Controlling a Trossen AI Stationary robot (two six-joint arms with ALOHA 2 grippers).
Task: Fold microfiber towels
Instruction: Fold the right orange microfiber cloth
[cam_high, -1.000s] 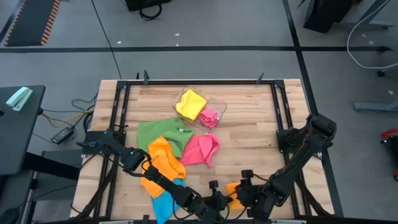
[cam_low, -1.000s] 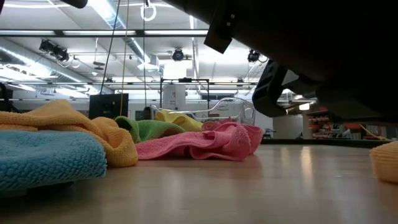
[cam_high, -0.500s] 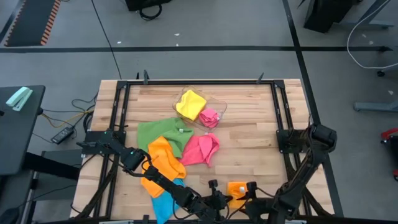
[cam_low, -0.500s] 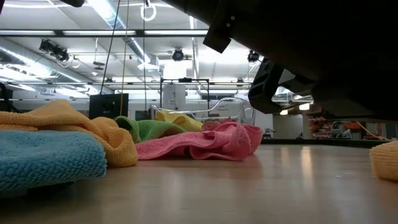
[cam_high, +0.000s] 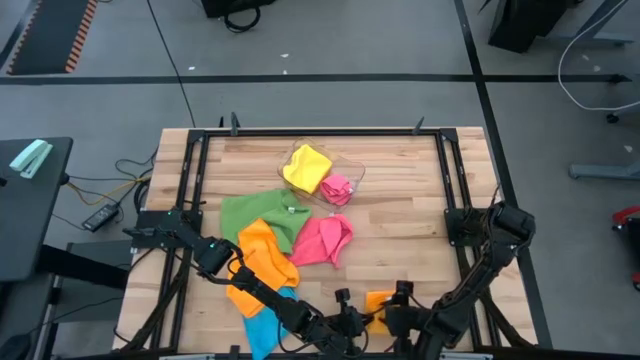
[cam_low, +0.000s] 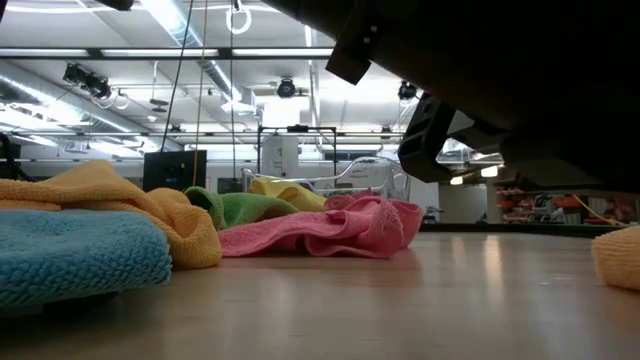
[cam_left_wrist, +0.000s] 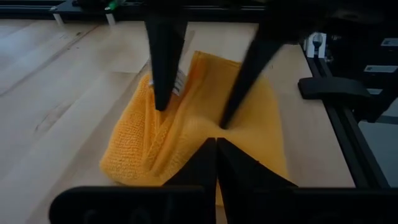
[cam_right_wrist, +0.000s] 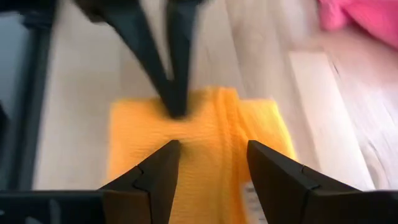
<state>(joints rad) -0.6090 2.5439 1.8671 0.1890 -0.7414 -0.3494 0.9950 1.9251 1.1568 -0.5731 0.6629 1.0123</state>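
Left wrist view: our closed left gripper (cam_left_wrist: 216, 142) pins the small folded orange microfiber towel (cam_left_wrist: 186, 127) at six o'clock; our right gripper (cam_right_wrist: 208, 152), open and empty, should press the crease flat next.

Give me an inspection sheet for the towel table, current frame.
Surface: wooden table in a black frame.
Job's things: small orange towel at the near edge between both pincers; green towel, larger orange towel, blue towel, pink towel heaped loose.
Clutter: clear tray holding a yellow towel and a second pink one.
Grippers: left pincer shut, tips on the small orange towel; right pincer open over it.
Cables: several on the floor left of the table.
Surroundings: lit workshop behind; no person seen.
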